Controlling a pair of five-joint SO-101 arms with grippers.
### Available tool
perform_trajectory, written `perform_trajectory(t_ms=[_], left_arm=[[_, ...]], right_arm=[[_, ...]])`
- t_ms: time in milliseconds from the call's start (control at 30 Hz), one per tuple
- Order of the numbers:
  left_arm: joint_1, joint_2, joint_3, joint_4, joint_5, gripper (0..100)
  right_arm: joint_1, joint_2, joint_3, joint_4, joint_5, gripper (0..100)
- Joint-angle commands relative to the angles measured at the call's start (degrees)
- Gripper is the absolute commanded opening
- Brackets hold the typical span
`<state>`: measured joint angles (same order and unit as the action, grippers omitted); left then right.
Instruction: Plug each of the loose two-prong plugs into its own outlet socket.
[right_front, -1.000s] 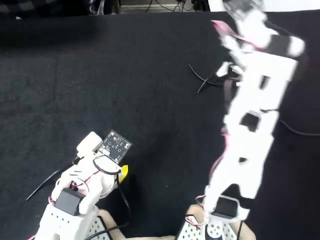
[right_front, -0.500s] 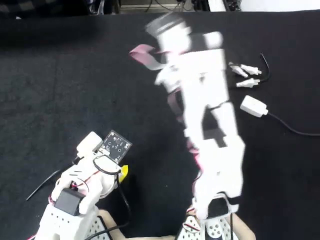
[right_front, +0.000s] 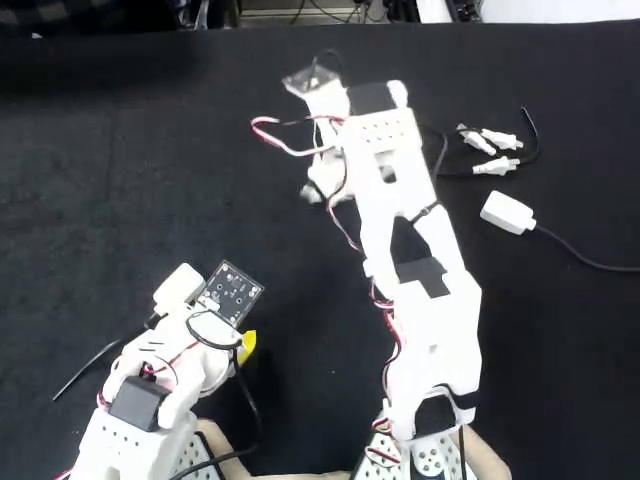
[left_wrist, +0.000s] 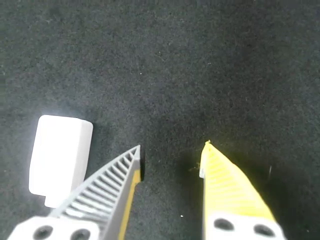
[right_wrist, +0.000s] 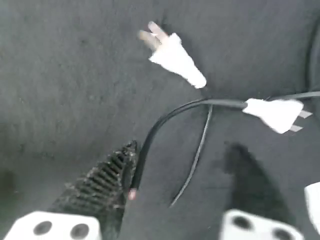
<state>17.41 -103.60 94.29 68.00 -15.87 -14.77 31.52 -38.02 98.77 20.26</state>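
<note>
Three white two-prong plugs (right_front: 482, 138) (right_front: 497, 166) lie at the back right on a black cable (right_front: 530, 140). In the right wrist view two of the plugs (right_wrist: 176, 57) (right_wrist: 276, 113) lie apart, prongs pointing outward. My right gripper (right_wrist: 181, 147) is open, with the cable (right_wrist: 165, 120) running between its fingers and past the dark finger (right_wrist: 107, 180). The right arm (right_front: 385, 140) stretches over the table's middle. A white outlet socket (right_front: 508, 212) rests right of it. Another white socket (left_wrist: 60, 152) lies beside my open left gripper (left_wrist: 172, 147), near the front left (right_front: 180, 284).
Black cloth (right_front: 150, 150) covers the whole table. A thin black cable (right_front: 590, 262) runs from the right socket toward the right edge. Loose red and white wires (right_front: 280, 135) hang off the right arm. A black wire (right_front: 85, 368) trails by the left arm's base.
The right arm has swung left from over the back right corner to the middle, uncovering the plugs and the right socket. The left arm has kept still.
</note>
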Motion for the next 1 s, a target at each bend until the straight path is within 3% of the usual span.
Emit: perform_trajectory(t_ms=[0, 267, 633, 800, 967], left_arm=[[-0.4, -0.4, -0.6, -1.1, -0.7, 20], [-0.5, -0.4, -0.6, -1.1, -0.7, 20], [-0.5, -0.4, -0.7, -1.1, -0.7, 20], [-0.5, -0.4, -0.7, -2.9, -0.4, 20], [-1.3, 0.2, -2.2, -6.2, -0.3, 20]], right_arm=[[2.2, -5.2, -8.6, 2.4, 1.4, 43.0], [17.1, -16.7, -6.2, 2.4, 2.6, 39.6], [41.6, -32.0, 31.4, 2.0, 21.6, 37.8], [48.3, -33.3, 49.2, -1.3, 29.9, 37.8], [50.6, -33.2, 64.3, -11.8, 31.1, 37.8]])
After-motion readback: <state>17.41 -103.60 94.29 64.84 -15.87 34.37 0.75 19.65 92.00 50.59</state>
